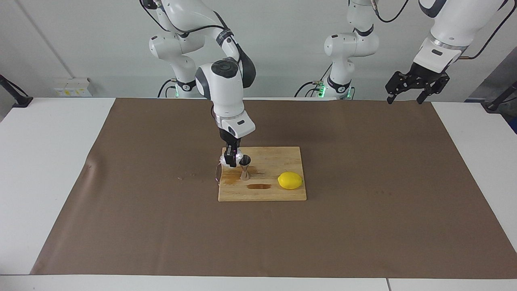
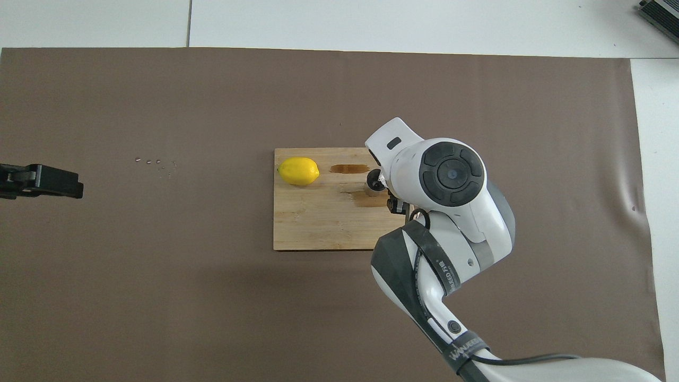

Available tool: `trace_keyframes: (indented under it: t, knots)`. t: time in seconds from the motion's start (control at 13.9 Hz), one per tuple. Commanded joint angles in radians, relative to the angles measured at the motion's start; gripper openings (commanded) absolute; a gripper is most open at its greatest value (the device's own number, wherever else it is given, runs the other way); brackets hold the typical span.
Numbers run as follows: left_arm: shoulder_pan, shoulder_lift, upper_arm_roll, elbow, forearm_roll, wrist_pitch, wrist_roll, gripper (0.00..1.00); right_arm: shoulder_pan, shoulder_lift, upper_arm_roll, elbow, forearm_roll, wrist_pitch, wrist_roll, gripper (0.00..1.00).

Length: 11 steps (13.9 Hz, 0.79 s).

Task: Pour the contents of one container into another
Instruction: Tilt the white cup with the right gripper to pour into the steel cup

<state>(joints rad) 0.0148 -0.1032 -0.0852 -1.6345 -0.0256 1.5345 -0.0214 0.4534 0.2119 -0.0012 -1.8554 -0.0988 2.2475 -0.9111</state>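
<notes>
My right gripper is shut on the clear bumpy glass cup and holds it just above the wooden board, close beside the steel jigger. The jigger stands upright on the board, on the side toward the right arm's end. In the overhead view the jigger shows at the edge of the right arm's wrist, which hides the cup and most of the gripper. My left gripper is open and empty, raised over the left arm's end of the table, where the arm waits; it also shows in the overhead view.
A yellow lemon lies on the board toward the left arm's end. Dark wet stains mark the board beside the jigger. The board sits on a brown mat. A few small specks lie on the mat.
</notes>
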Motion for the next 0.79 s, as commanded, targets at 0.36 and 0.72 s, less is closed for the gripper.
trace_keyframes:
  t: [0.36,0.72]
  knots:
    - [-0.007,-0.030,0.010,-0.033,-0.010,0.004,0.004,1.00,-0.041,-0.017,0.007,-0.004,0.117,0.012,-0.021,0.39]
    - [-0.007,-0.030,0.010,-0.033,-0.011,0.004,0.003,1.00,-0.122,-0.031,0.007,-0.004,0.327,0.014,-0.193,0.39]
